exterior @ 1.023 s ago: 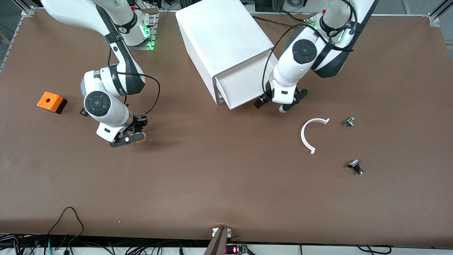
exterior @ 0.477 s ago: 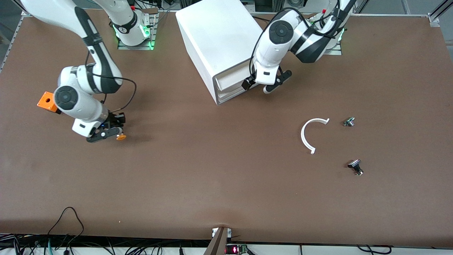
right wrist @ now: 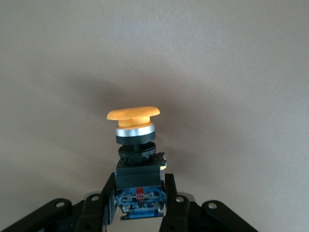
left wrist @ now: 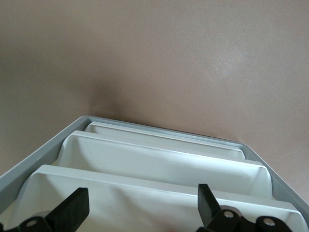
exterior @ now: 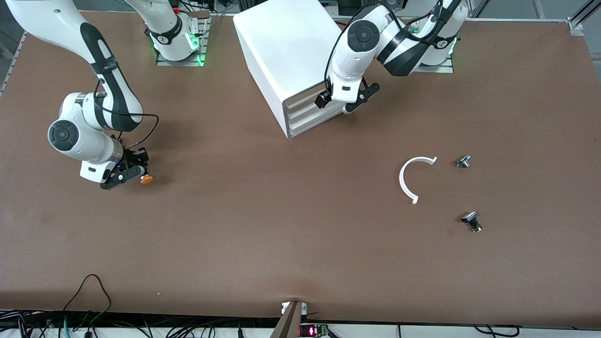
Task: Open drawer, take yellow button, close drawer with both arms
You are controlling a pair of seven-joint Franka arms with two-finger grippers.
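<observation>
The drawer [exterior: 307,101], pulled out a second ago, now sits flush in its cabinet [exterior: 291,51] near the counter's [exterior: 300,253] back edge with the left end effector [exterior: 346,101] spread wide against it, while the right end effector [exterior: 126,177], clamped on the button [exterior: 146,179], has carried it toward its end of the counter, so the task looks nearly finished.

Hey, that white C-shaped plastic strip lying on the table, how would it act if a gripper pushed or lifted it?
The white C-shaped strip looks thin, so it is probably light and somewhat springy. Lying flat on the brown table, it would likely slide or spin when nudged rather than roll. Its open ends suggest that it may flex under a pinch.
</observation>
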